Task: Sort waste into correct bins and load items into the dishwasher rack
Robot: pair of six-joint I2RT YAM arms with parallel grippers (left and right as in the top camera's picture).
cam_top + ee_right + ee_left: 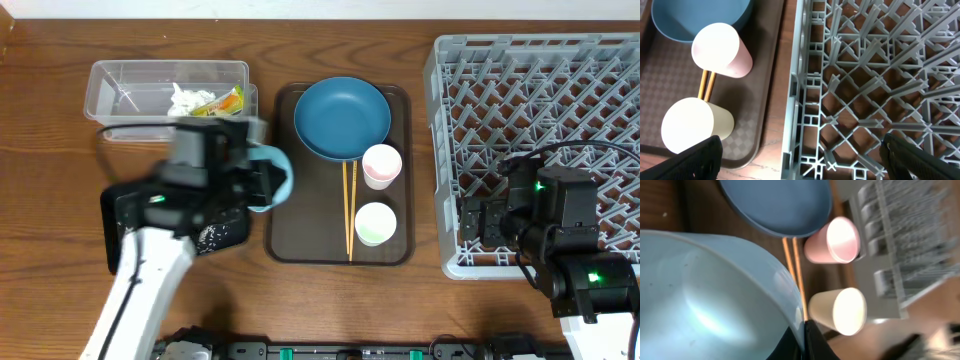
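Overhead: left gripper (pixel 262 182) pinching small light-blue bowl (pixel 283 175) beside flat black tray (pixel 120 225); right gripper (pixel 478 222) spread above empty light-grey pegged rack (pixel 530 90). Unloaded: white cup (pixel 375 223), pink cup (pixel 381 163), wooden chopsticks (pixel 350 210), round blue plate (pixel 342 118). Binned in clear tub (pixel 100 90): white tissue (pixel 185 98), yellow-green wrapper (pixel 225 102).

Count: one blue plate (pixel 342 118), one pink cup (pixel 381 165), one white cup (pixel 375 223), two chopsticks (pixel 350 205), one bowl (pixel 283 180), one clear tub (pixel 130 92), one black tray (pixel 228 236), one brown tray (pixel 300 225), one rack (pixel 540 90), one tissue (pixel 185 98), one wrapper (pixel 224 102).
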